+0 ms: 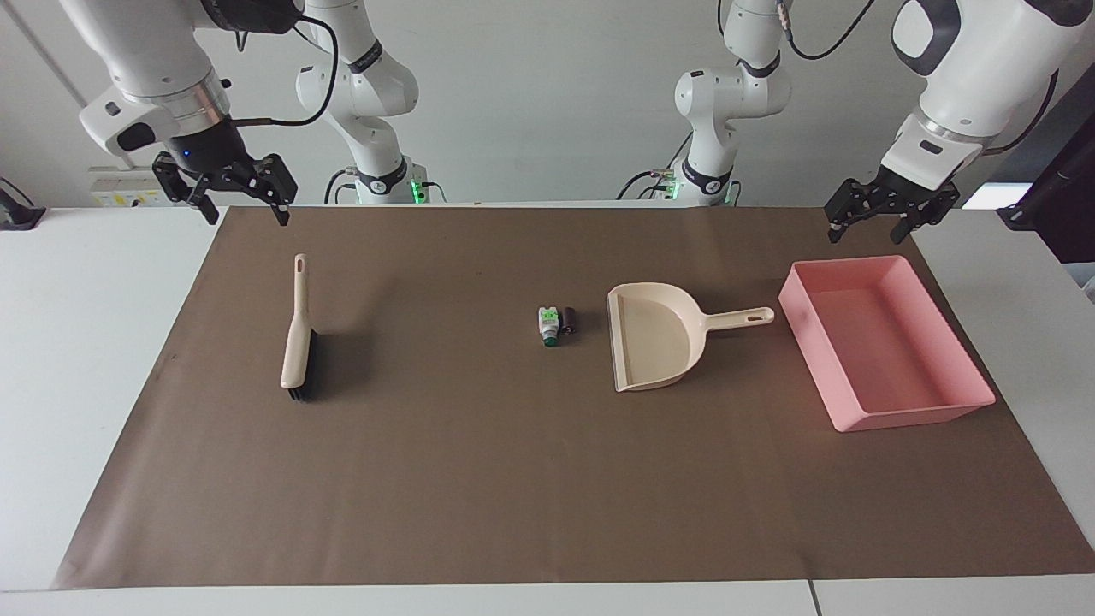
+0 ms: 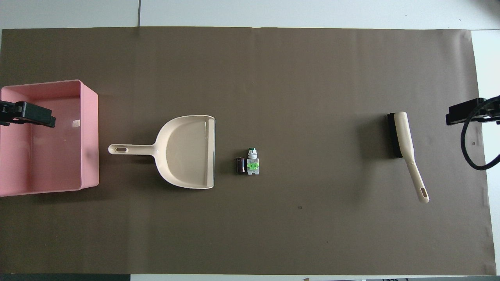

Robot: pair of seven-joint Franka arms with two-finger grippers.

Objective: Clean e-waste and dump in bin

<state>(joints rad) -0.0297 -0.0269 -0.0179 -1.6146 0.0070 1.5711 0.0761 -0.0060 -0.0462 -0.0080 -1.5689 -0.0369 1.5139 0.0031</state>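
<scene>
The e-waste lies mid-mat: a white piece with green marks (image 1: 547,325) (image 2: 253,164) and, touching it, a dark cylinder (image 1: 569,320) (image 2: 240,165). Both sit just off the mouth of the cream dustpan (image 1: 654,338) (image 2: 187,150). The pink bin (image 1: 907,417) (image 2: 90,132) stands past the dustpan's handle, at the left arm's end. My left gripper (image 1: 866,231) hangs open in the air over the bin. My right gripper (image 1: 245,214) hangs open over the mat's edge, off to the side of the brush's bristle end. Neither holds anything.
A brown mat (image 1: 479,479) covers most of the white table. The brush lies at the right arm's end, its handle pointing toward the robots. The bin is empty inside. A black cable (image 2: 470,152) loops from the right wrist.
</scene>
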